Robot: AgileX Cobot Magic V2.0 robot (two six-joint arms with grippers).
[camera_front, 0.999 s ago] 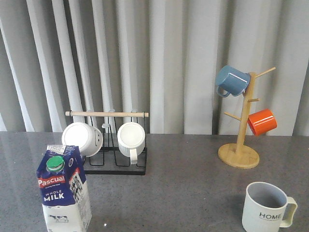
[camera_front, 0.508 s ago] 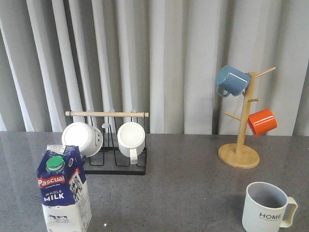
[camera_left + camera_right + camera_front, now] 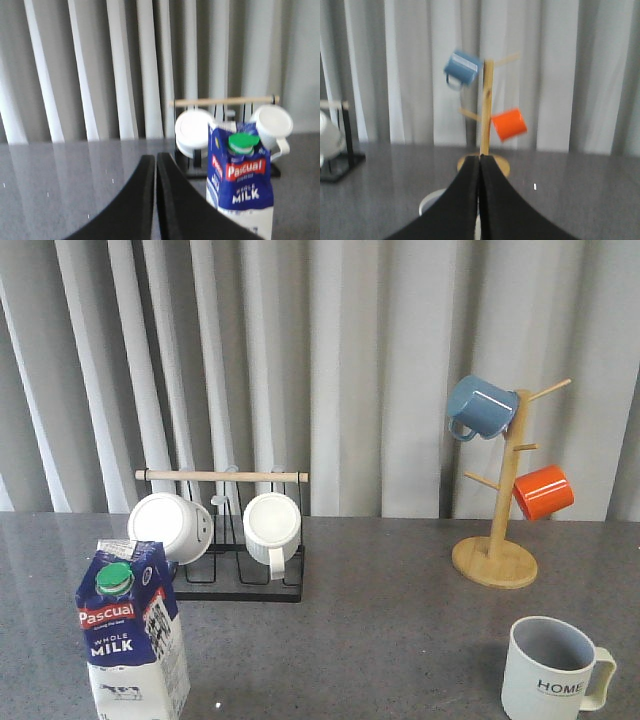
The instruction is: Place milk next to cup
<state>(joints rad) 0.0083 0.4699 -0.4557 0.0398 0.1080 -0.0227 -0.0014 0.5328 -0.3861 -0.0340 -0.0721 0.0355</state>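
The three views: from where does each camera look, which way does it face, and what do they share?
Front view: looks forward over the table at the milk, the cup and the mug tree; no arm shows.
Left wrist view: on the left arm, faces the milk; left gripper shut.
Right wrist view: on the right arm, faces the mug tree; right gripper shut.
Shared: front and left see the milk; front and right the mug tree.

The milk [image 3: 133, 635] carton looked like smooth printed card with a slight sheen, its green cap [image 3: 115, 579] plastic. The cup [image 3: 553, 669] had a matt pale glaze. The table [image 3: 380, 630] was dark, speckled and faintly glossy. At two o'clock stood a wooden mug tree [image 3: 497, 510]; the rack [image 3: 232, 532] was black wire under a wooden rod.
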